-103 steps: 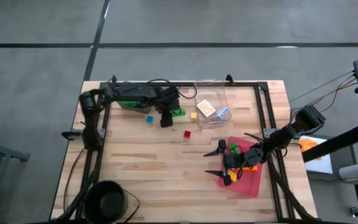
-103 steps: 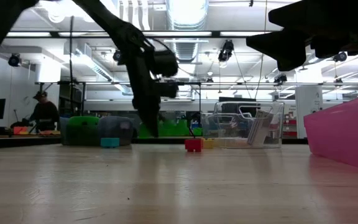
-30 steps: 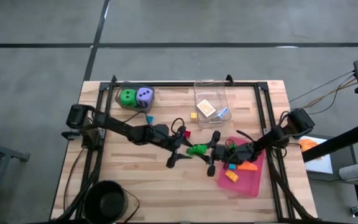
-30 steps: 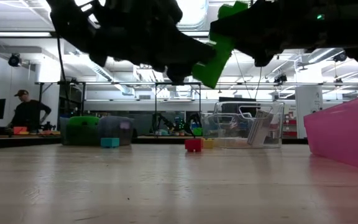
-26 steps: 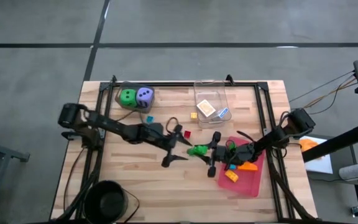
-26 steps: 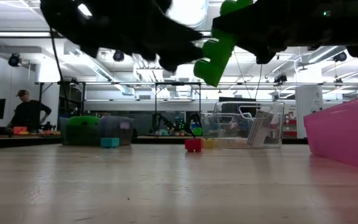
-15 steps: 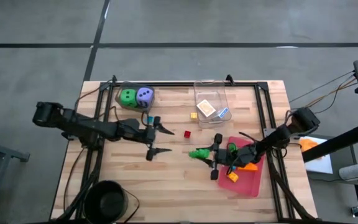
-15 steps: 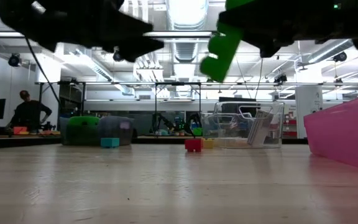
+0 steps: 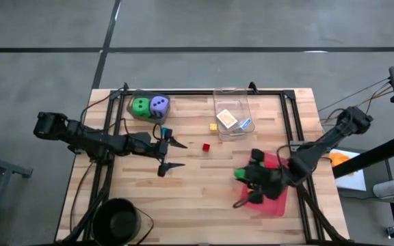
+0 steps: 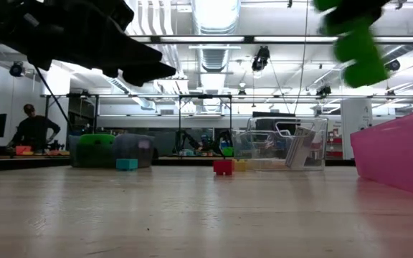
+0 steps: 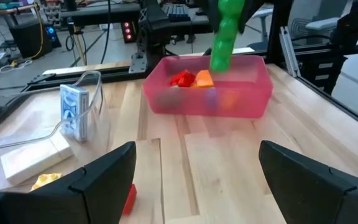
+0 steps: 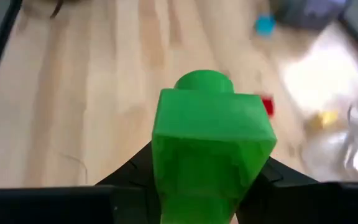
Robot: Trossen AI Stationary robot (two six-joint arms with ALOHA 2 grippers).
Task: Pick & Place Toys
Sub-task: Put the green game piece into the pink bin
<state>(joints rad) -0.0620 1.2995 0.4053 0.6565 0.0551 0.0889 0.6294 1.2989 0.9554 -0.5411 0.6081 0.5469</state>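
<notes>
High view first: the wooden table fills the middle of the picture, and on its right side sits the pink tray. Above the tray's near-left edge hangs the right gripper, clenched on the green brick, which pokes out from between its fingers toward the table's centre. From the right wrist camera that green brick sits square between the two dark fingers, stud end pointing away from the wrist. From table level the brick is high in the air, well clear of the wood. The left wrist camera catches the same brick hanging upright over the tray, with red and orange pieces already lying inside.

Over on the left half, the left gripper hovers with its fingers spread wide and nothing between them, well apart from the brick.

At the far edge stand the green die and the purple die, touching side by side. The clear plastic box is at far centre with an orange-white packet and a blue-white packet inside. Loose on the wood lie a red brick, a yellow brick just beside the box, and a blue brick in front of the dice.
</notes>
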